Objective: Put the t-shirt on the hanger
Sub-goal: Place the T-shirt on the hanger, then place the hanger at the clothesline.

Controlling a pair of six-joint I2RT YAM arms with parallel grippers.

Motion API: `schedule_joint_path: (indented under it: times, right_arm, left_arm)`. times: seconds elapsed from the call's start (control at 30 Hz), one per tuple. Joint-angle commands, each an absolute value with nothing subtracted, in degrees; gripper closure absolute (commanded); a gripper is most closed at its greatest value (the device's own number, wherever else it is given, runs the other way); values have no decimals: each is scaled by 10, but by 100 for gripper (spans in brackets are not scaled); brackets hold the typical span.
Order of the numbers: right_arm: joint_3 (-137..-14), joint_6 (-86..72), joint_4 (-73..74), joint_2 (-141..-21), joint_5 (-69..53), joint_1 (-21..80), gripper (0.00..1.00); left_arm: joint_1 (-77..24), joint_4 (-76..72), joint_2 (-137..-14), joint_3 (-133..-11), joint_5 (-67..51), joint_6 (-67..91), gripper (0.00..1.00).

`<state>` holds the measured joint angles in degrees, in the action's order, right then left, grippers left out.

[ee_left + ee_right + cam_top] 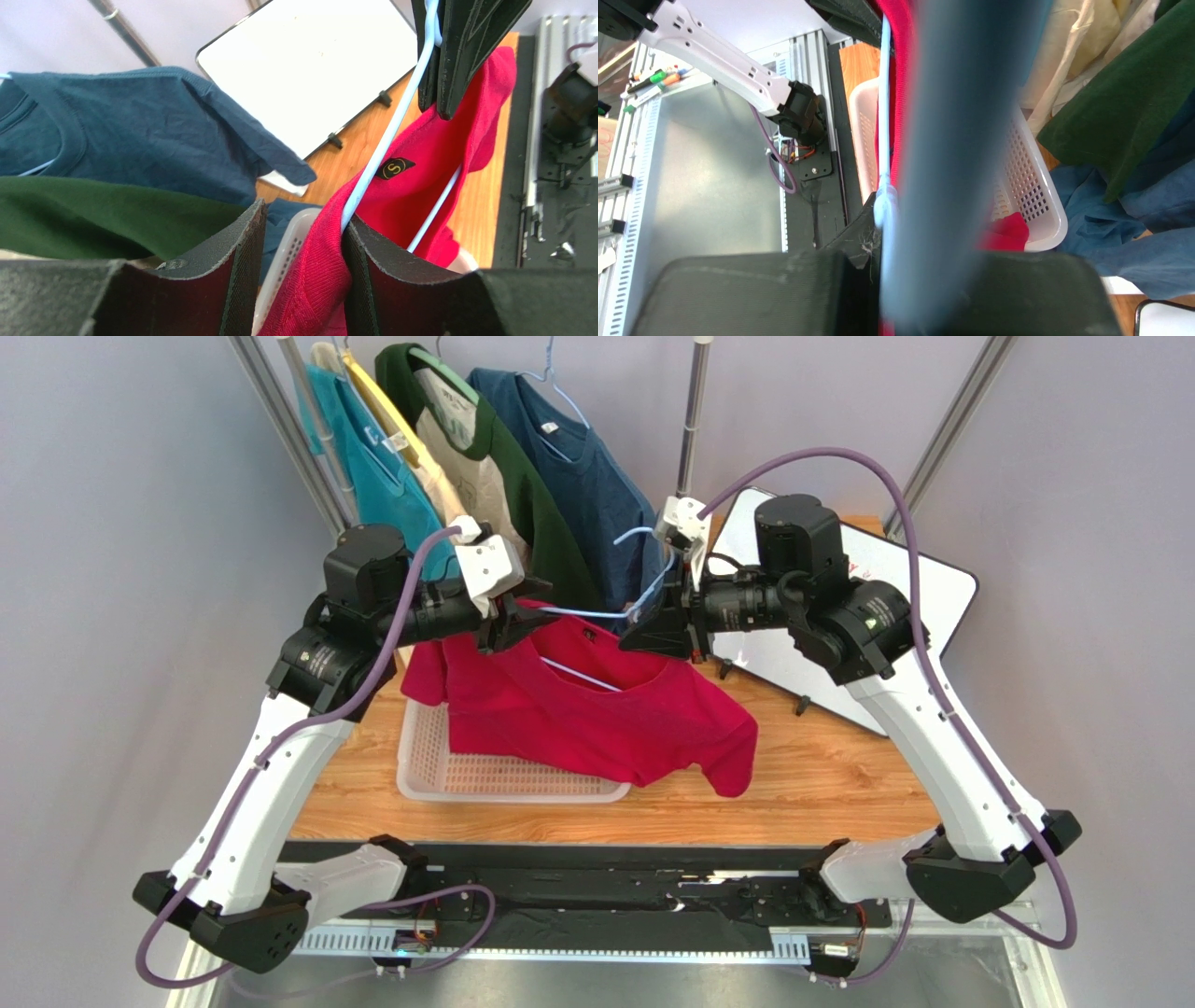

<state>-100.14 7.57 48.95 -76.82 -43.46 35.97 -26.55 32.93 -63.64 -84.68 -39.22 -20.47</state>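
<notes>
The left gripper (516,626) is raised above the white perforated basket (421,756), its jaws about half apart. Between them pass a bunch of the red t-shirt (617,714) and one end of the light-blue wire hanger (596,612). The cloth lies against one finger (368,280), with a gap at the other. The shirt hangs from there, in the air above the basket and the wooden table (842,770). Hanger wire shows in its neck opening. The wire runs rightward to the right gripper (648,633), which is closed tight on it near the hook, just in front of the hanging navy shirt (589,476).
</notes>
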Motion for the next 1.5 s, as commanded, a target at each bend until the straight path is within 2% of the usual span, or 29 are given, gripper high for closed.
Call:
schedule_joint_path:
  times: [0.0, 0.03, 0.07, 0.1, 0.13, 0.17, 0.27, 0.37, 0.5, 0.6, 0.87, 1.47]
  right_arm:
    - [-1029, 37, 482, -710, -413, 318, 100]
    - [-1030, 20, 480, -701, -410, 305, 100]
    - [-1031, 13, 480, -684, -403, 295, 100]
    - [-1035, 10, 480, -672, -384, 272, 100]
    - [-1037, 6, 479, -662, -372, 262, 100]
    - [-1041, 4, 479, -642, -358, 252, 100]
    - [-1069, 4, 475, -614, -295, 208, 100]
    - [-1114, 20, 472, -585, -194, 185, 100]
    - [-1192, 63, 422, -573, 32, 184, 100]
    - [-1251, 119, 389, -584, 92, 184, 100]
    - [-1303, 185, 357, -608, 89, 184, 100]
    - [-1201, 131, 382, -635, 63, 185, 100]
  left_arm:
    - [-262, 290, -640, -864, -379, -145, 66]
    - [-262, 289, -640, -868, -374, -136, 52]
    - [-261, 287, -639, -870, -368, -129, 32]
    - [-261, 278, -637, -872, -356, -116, 21]
    - [-261, 272, -636, -873, -351, -112, 18]
    - [-261, 265, -633, -874, -348, -107, 8]
    - [-260, 233, -629, -877, -326, -79, 1]
    - [-259, 205, -632, -884, -309, -55, 1]
    - [-259, 191, -642, -886, -312, -53, 1]
    - [-260, 192, -652, -886, -318, -52, 1]
    - [-260, 185, -661, -862, -318, -63, 1]
    - [-260, 178, -676, -795, -359, -78, 5]
